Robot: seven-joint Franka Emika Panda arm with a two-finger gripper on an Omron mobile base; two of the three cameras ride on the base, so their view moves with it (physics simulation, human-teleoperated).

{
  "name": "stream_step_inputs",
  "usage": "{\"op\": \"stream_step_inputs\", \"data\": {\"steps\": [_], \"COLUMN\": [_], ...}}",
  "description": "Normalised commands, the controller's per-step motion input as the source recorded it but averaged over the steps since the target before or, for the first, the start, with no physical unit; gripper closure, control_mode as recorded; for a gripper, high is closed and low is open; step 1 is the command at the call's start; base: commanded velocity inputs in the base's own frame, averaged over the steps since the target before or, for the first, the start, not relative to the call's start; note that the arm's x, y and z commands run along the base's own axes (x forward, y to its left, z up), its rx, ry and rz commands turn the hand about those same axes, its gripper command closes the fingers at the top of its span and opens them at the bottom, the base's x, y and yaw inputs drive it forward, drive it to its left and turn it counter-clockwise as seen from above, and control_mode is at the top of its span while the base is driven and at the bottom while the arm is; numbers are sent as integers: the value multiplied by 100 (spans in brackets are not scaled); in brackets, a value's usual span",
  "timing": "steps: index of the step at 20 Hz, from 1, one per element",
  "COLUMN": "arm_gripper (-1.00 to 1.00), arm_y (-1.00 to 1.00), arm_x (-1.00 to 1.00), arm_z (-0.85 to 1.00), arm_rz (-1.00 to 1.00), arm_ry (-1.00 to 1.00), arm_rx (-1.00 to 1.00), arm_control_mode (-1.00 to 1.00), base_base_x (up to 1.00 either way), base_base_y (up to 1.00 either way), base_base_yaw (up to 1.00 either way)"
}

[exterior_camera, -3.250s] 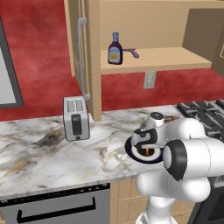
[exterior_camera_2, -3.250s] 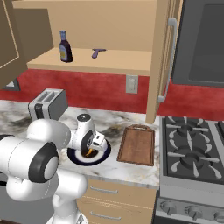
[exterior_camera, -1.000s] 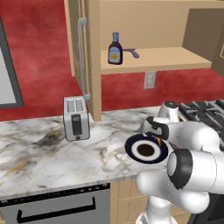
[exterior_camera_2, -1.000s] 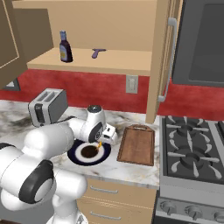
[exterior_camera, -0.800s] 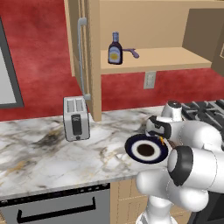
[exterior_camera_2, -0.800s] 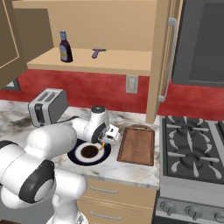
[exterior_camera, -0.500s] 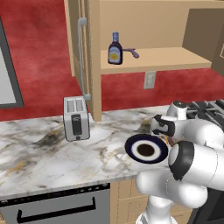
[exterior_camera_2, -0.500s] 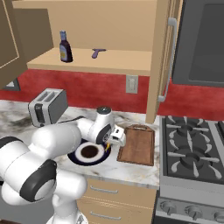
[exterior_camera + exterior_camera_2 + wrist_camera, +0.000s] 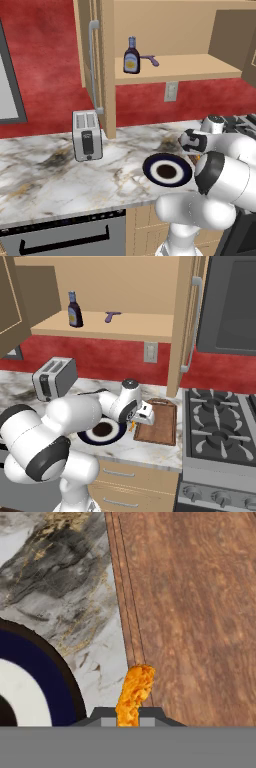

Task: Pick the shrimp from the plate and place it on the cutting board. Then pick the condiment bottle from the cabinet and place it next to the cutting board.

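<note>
The gripper [image 9: 128, 716] pinches the shrimp [image 9: 134, 694] between its fingertips — cutting board [image 9: 195, 612] just beyond; plate [image 9: 37, 684] close at its side.

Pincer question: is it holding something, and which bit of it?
Yes. The pincer holds the small curved orange shrimp by its lower end, above the edge of the reddish-brown wooden cutting board.

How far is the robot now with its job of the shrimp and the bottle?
Done: the shrimp is off the plate. In hand: the hand holds it at the cutting board edge. Left: setting it down, then fetching the condiment bottle from the cabinet.
</note>
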Motion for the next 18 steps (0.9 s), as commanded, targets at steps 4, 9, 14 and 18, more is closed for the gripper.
{"op": "stream_step_inputs", "data": {"steps": [4,9,14,18], "arm_gripper": [100,100,100,100], "arm_y": [-36,-32,-17,-5], "arm_x": [0,0,13,16], "arm_z": [0,0,-1,-5], "arm_rz": [0,0,0,0], "arm_ry": [0,0,0,-3], "arm_rx": [0,0,0,0], "arm_control_mode": [-100,-100,-100,-100], "base_base_x": [0,0,0,0], "base_base_y": [0,0,0,0], "base_base_yaw": [0,0,0,0]}}
